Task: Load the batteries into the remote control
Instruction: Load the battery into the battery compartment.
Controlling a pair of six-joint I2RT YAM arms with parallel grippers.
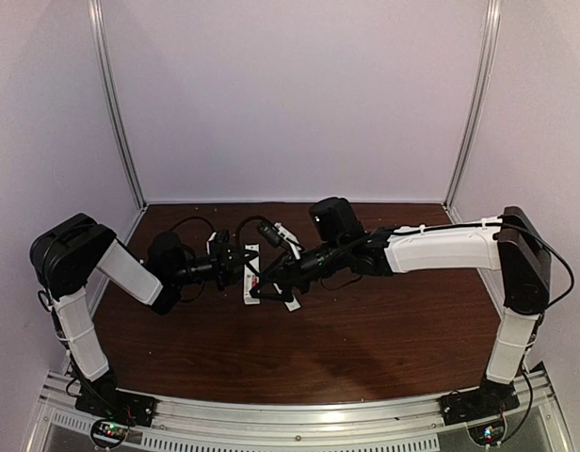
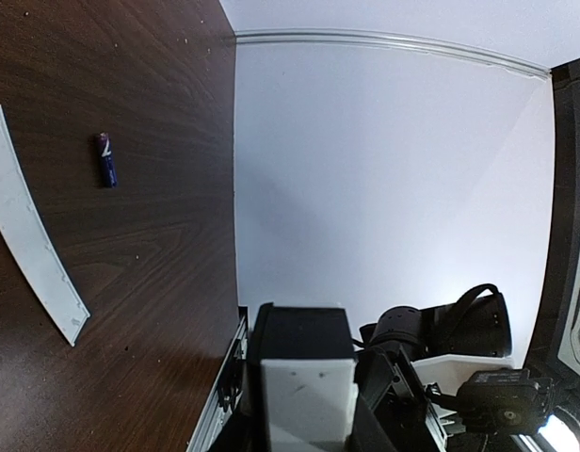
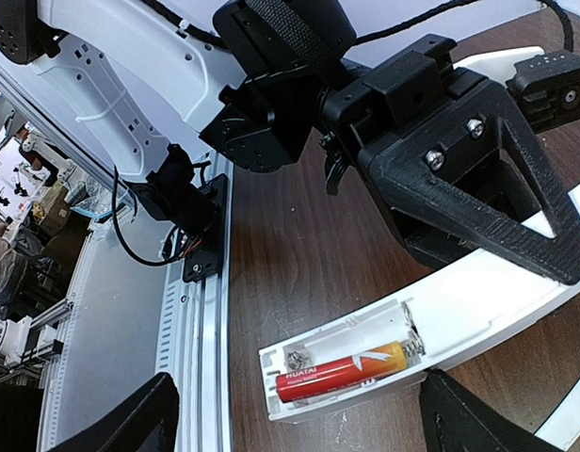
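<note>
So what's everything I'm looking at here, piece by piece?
slim white plastic remote control: one, white, mid-table, battery slot uncovered
red-orange cylinder battery: one, red-orange, lying in the remote's slot
dark blue-purple cylinder battery: one, blue-purple, loose on the table near the cover strip
thin flat white cover strip: one, white, lying flat on the table
dark brown wooden table: one, dark brown, under everything
silver metal rail: one, silver, along the near edge, carrying both arm bases
left gripper: one, black, shut on the remote control
right gripper: one, black, open, at the remote's slot end
</note>
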